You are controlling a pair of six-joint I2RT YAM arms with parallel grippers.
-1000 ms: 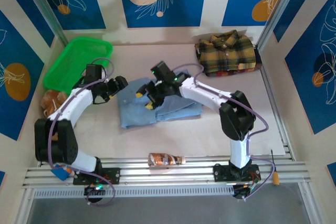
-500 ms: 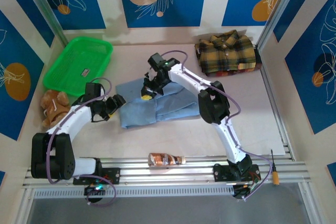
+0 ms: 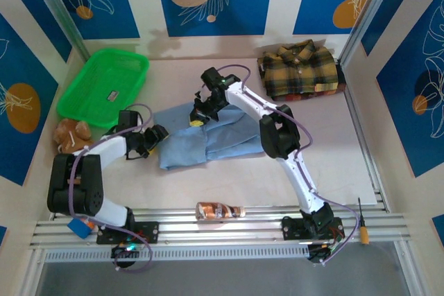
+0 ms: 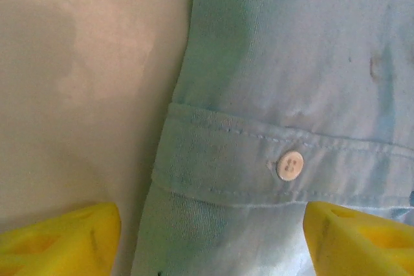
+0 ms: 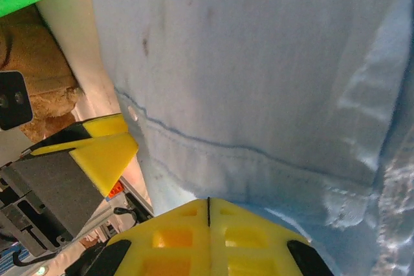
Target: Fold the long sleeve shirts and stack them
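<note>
Light blue shirt lies mid-table; we see our right gripper closed over its middle, left gripper spread wide at its left edge. Plaid shirt sits far right, open table between.

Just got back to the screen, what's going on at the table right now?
The right gripper is shut over the middle of the light blue shirt, which lies partly folded mid-table. The left gripper is open at the shirt's left edge, straddling a buttoned cuff. The plaid shirt sits folded in the far right corner. The two are not stacked yet.
</note>
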